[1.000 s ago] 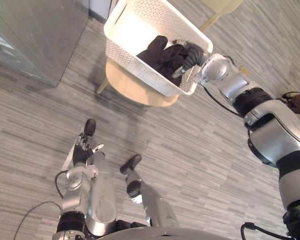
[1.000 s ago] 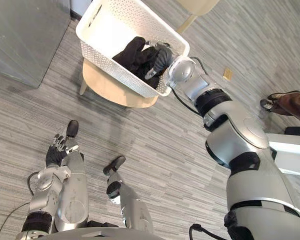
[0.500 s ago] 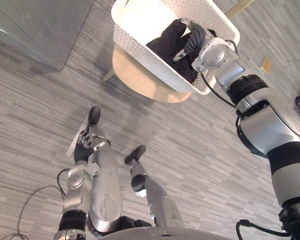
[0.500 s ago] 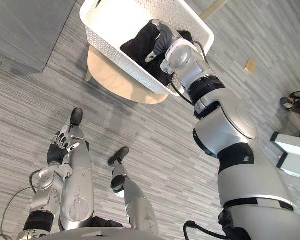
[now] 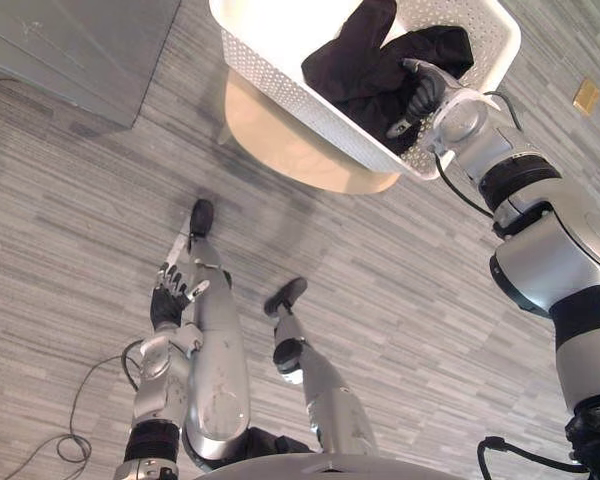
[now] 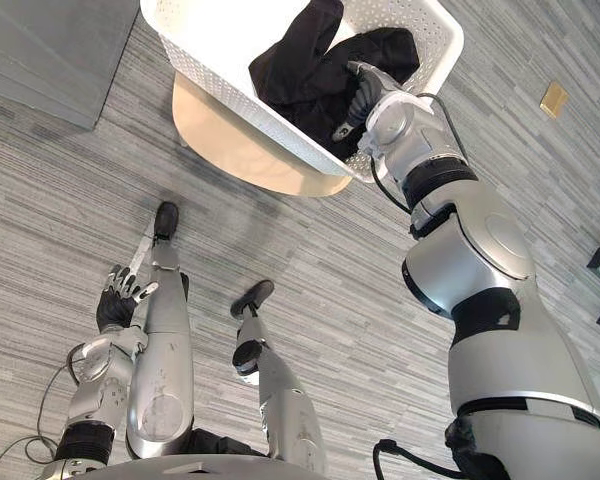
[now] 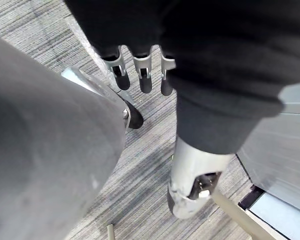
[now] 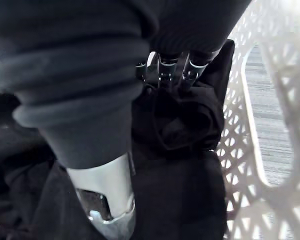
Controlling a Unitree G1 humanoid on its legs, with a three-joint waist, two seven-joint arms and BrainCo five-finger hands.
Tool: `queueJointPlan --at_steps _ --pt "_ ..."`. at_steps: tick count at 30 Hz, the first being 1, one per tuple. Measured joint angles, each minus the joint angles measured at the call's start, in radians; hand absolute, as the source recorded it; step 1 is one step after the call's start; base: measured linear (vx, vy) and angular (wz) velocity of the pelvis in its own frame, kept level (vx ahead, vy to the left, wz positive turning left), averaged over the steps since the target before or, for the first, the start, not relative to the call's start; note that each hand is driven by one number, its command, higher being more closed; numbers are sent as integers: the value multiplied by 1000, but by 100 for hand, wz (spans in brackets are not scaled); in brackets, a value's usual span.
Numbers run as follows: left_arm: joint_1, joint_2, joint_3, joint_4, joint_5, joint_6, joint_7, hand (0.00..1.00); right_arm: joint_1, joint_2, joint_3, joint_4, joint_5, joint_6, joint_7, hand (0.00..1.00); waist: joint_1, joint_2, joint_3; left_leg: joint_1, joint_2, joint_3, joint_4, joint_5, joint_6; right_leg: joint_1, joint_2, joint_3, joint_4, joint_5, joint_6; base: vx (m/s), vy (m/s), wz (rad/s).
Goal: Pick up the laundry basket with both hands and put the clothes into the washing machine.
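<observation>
A white perforated laundry basket [image 5: 270,75] stands on a round wooden stool [image 5: 300,160] at the far edge of the floor in front of me. Black clothes [image 5: 360,60] lie bunched in its right half. My right hand [image 5: 423,95] reaches over the basket's near right rim and rests on top of the clothes. Seen from the right wrist, its fingers [image 8: 165,65] are fairly straight, their tips touch the black clothes [image 8: 180,130], and the basket wall [image 8: 250,125] is close beside them. My left hand [image 5: 170,300] hangs low at the lower left, its fingers [image 7: 140,70] straight and holding nothing.
A grey metal cabinet [image 5: 70,40] fills the far left corner, a short way left of the stool. A small brass plate [image 5: 585,95] sits in the grey plank floor to the right of the basket. Open floor lies between me and the stool.
The whole picture has shifted, so the camera moved. My right hand stays in the basket on the black clothes. My left hand still hangs low.
</observation>
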Motion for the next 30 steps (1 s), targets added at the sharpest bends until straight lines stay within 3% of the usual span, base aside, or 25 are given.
queueJointPlan --at_steps 8,10,11,20,30 --pt "0 -45 3 -12 -5 -1 -6 0 40 -7 -24 -13 8 -9 -1 0 11 46 -4 -20 -2 11 -5 3 1 -27 -2 11 -5 -1 -1 99 108 -5" --pt "-1 -45 4 -14 -13 -2 -7 0 44 -6 -43 -32 15 -16 -4 0 10 46 -4 -19 -2 19 -7 3 1 -27 -2 25 -14 -1 -1 78 70 -7" --pt "-2 -45 5 -14 -21 -2 -7 0 50 -5 -47 -48 21 -18 -14 100 9 46 -4 -19 -3 22 -8 3 1 -28 -3 25 -19 0 -2 79 62 -5" --pt "-32 -89 7 -40 -43 -11 -8 0 78 19 -162 -122 92 -24 -47 100 0 58 -9 -15 -3 23 -23 9 0 -29 -1 30 -25 14 -20 98 104 0" --pt "-41 -97 6 -46 -49 -3 -27 0 184 100 -396 -248 333 -50 -47 100 -9 58 -9 10 1 19 -14 15 -4 -3 1 30 -15 14 -20 87 99 2"
